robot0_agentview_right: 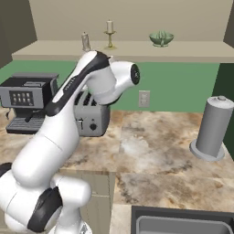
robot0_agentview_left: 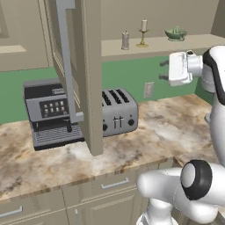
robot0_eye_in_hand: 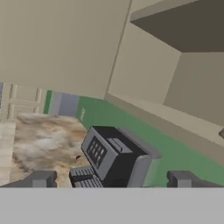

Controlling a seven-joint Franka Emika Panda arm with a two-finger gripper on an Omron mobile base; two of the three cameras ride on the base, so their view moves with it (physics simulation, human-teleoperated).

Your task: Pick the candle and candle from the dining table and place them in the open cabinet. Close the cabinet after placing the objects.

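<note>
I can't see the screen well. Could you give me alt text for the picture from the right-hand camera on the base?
A white robot arm bends over a marbled kitchen counter. Behind it, a high beige shelf carries a taper candle on a brass stick, a stubby pale candle and a green bowl. A coffee machine, toaster and grey canister stand on the counter.

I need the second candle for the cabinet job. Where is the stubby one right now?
The stubby candle stands on the beige ledge behind the counter, just left of the taper candle in both base views; the green bowl sits farther right.
</note>
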